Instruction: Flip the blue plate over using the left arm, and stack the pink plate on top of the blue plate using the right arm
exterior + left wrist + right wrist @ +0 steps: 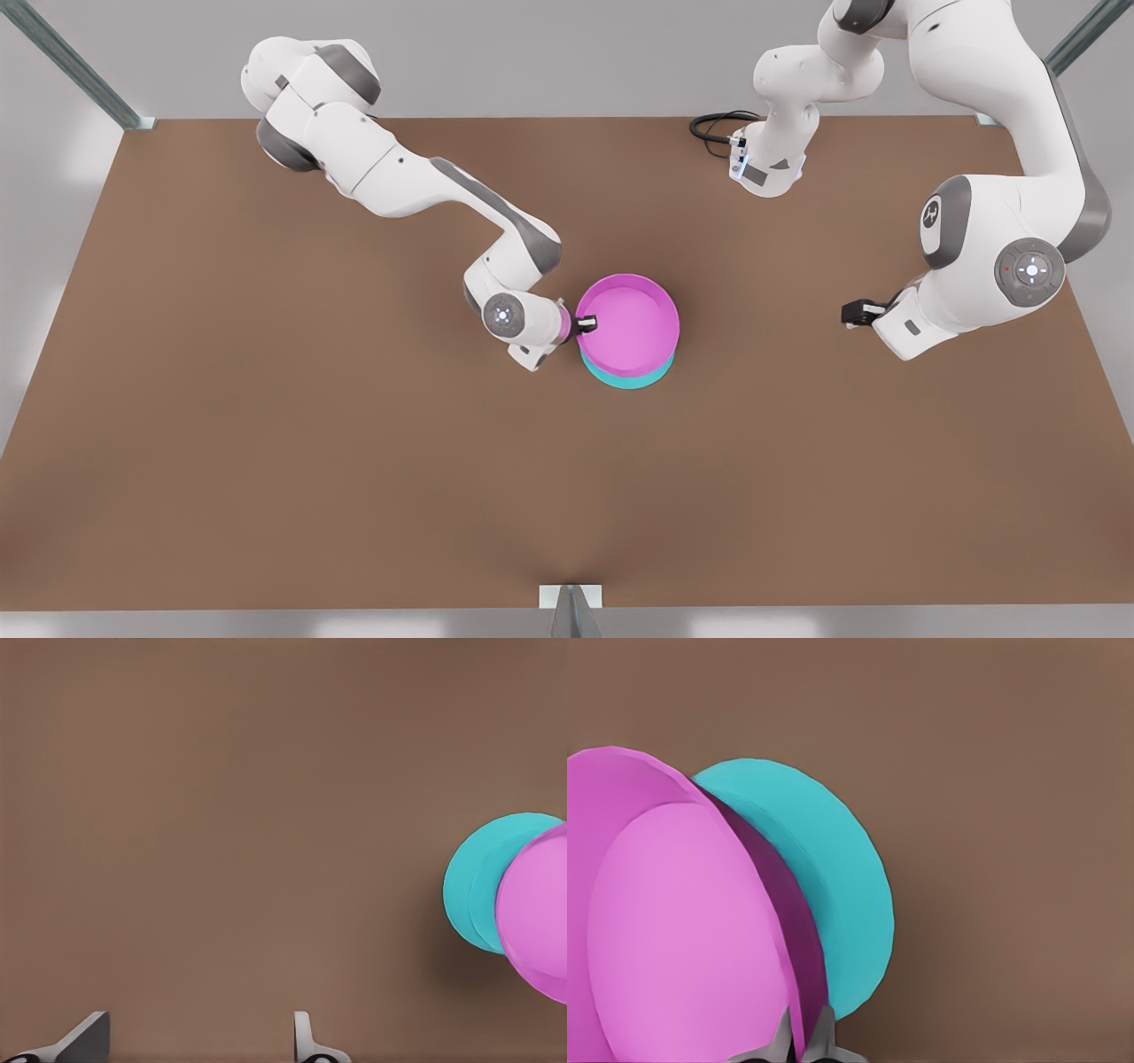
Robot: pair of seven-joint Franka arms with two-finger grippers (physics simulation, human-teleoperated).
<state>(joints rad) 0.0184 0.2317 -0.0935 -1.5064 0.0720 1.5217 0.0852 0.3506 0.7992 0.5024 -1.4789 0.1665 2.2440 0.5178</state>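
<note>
The pink plate (631, 326) sits open side up directly over the blue plate (627, 379), which shows as a cyan crescent beneath it near the table's middle. I cannot tell whether the two touch. My right gripper (586, 324), on the arm at the front view's left, is shut on the pink plate's rim. In the right wrist view the fingertips (823, 1034) pinch the pink plate (673, 930), with the blue plate (824, 877) behind it, flat face up. My left gripper (852, 312) waits far off at the front view's right, open (199, 1043), seeing the blue plate (474, 881) and pink plate (536, 908).
The brown table (266, 443) stretches wide around the stacked plates. A black cable (713, 128) loops near the far arm base. Metal frame posts stand at the corners (133, 120) and at the near edge (571, 607).
</note>
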